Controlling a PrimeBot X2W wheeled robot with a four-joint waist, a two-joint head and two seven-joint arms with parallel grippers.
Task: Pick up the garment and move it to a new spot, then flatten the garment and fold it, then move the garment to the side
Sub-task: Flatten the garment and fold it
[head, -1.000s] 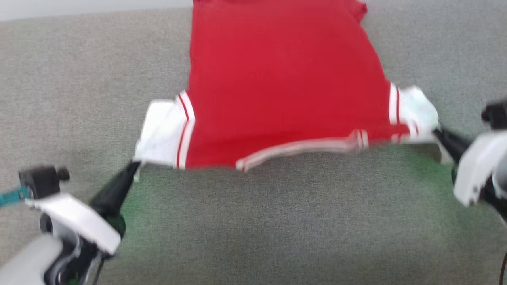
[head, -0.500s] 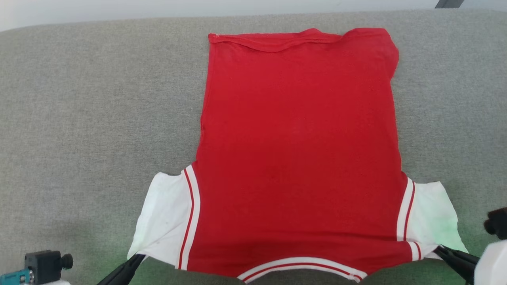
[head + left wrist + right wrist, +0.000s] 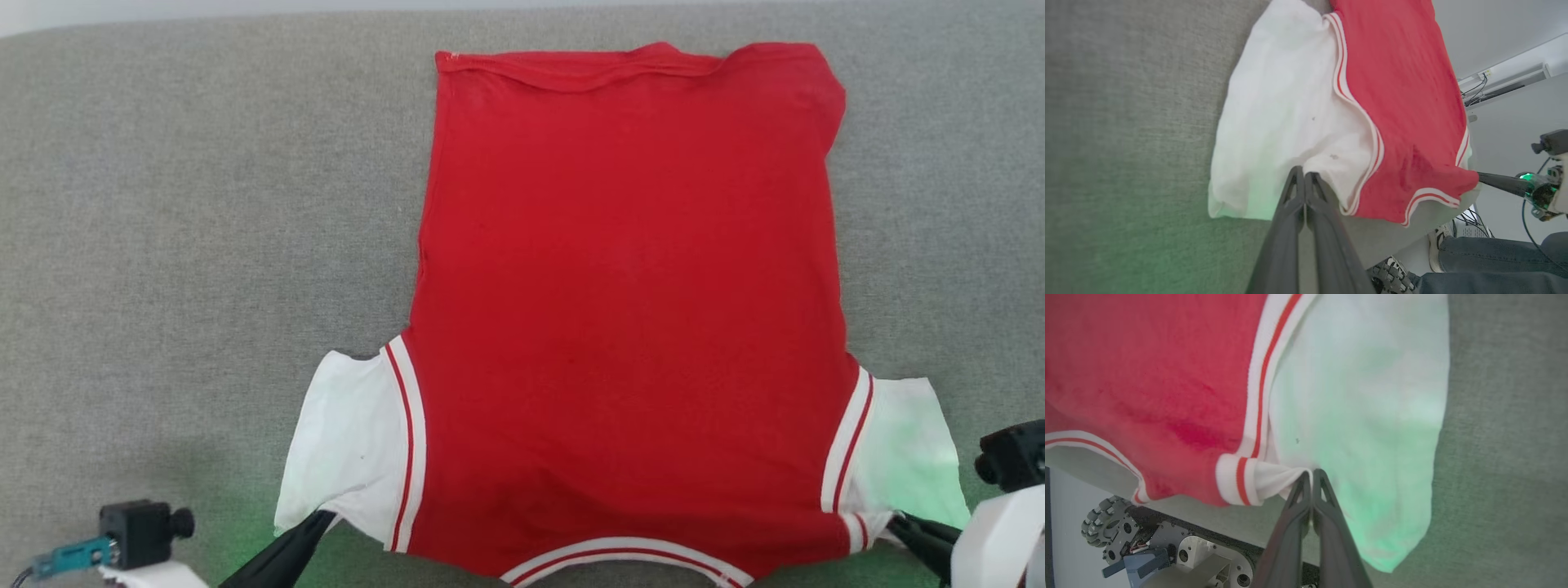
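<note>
The right hand [image 3: 1312, 473] has dark tapered fingers [image 3: 1287, 547] and white casing [image 3: 996, 535].

Colleague: Where's the garment [image 3: 629, 310] sitting?

Me: I've got it flat on the padded surface [image 3: 163, 245], right of centre, with the hem at the far end and the collar [image 3: 624, 549] toward me at the near edge.

Colleague: And the arms?

Me: My left gripper [image 3: 325, 516] touches the near corner of the left sleeve [image 3: 351, 441]. My right gripper [image 3: 896, 521] touches the near corner of the right sleeve [image 3: 906, 449]. The body lies between them.
</note>
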